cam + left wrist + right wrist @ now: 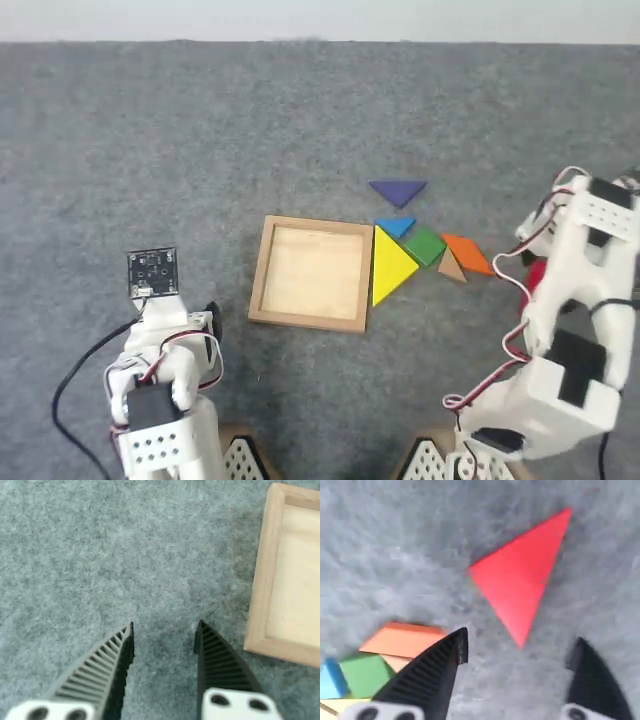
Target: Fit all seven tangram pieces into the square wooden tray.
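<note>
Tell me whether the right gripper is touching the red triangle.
Apart. The right wrist view shows grey carpet between the red triangle and each finger of the open right gripper.

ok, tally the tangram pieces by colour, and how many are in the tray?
purple triangle: 1
blue triangle: 1
green square: 1
orange parallelogram: 1
tan triangle: 1
yellow triangle: 1
red triangle: 1
Total: 7 pieces, 0 in the wooden tray.
</note>
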### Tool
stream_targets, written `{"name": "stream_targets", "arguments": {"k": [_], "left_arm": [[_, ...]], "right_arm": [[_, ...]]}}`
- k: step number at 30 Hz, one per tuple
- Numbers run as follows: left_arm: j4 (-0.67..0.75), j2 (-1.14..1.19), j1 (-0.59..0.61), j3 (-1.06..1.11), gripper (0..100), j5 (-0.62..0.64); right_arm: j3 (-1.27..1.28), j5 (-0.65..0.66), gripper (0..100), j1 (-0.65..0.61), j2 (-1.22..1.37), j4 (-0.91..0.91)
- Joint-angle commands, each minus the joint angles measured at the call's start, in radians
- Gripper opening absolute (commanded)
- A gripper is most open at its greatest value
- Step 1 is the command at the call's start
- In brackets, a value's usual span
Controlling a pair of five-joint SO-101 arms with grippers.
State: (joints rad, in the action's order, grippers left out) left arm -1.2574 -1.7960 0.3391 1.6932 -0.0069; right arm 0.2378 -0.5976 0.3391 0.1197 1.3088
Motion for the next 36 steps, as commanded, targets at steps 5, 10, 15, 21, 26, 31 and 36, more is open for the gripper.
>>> {"name": "stream_targets", "arguments": {"k": [5,10,15,21,26,31,36], "left_arm": [[-0.003,-0.020,-0.002,-0.010,19,-0.005],[-0.003,-0.020,-0.002,-0.010,19,-0.005],[-0.003,-0.020,-0.002,-0.010,19,-0.005],[-0.003,-0.020,-0.002,-0.010,19,-0.005],[-0.003,-0.020,-0.002,-0.010,19,-0.005],[-0.003,-0.020,-0.002,-0.010,19,-0.005],[-0.003,-0.020,-0.002,-0.010,19,-0.005]], "right_arm": [[-0.147,-0.117,40.0,-0.016,0.185,-0.038],[-0.272,-0.123,37.4,0.027,0.298,-0.033],[-0.325,-0.127,37.4,0.051,0.323,-0.033],[-0.327,-0.157,37.4,0.048,0.329,-0.038],[-0.322,-0.155,37.3,0.050,0.334,-0.035],[-0.330,-0.153,37.3,0.051,0.377,-0.045],[-0.331,-0.152,37.3,0.054,0.383,-0.058]]}}
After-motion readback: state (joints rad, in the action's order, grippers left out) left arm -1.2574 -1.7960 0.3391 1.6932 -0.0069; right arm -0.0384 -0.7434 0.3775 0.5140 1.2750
